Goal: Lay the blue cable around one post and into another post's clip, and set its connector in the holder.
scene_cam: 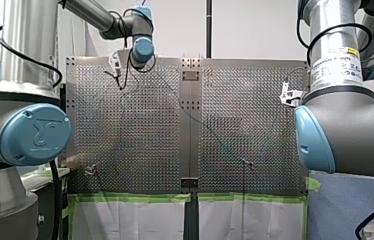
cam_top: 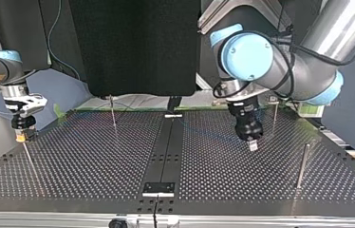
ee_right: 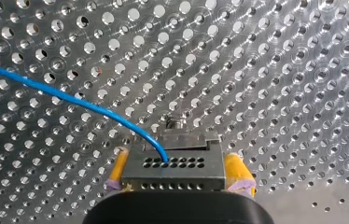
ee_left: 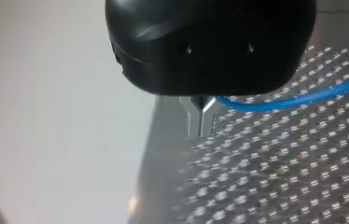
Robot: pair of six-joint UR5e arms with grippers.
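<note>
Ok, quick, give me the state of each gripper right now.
The left gripper is shut on the blue cable.
The right gripper is shut on the connector, with a yellow pad on either side of it.

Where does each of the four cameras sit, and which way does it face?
Front: behind and above the arms, looking over the table; left arm at its left, right arm at its right.
Top: across the table, facing the arms; left gripper at its right, right gripper at its left.
Left wrist: on the left arm, looking along its fingers, shut on the cable.
Right wrist: on the right arm; pads clamp the connector.
Shared: both wrist views show the cable over the table.
</note>
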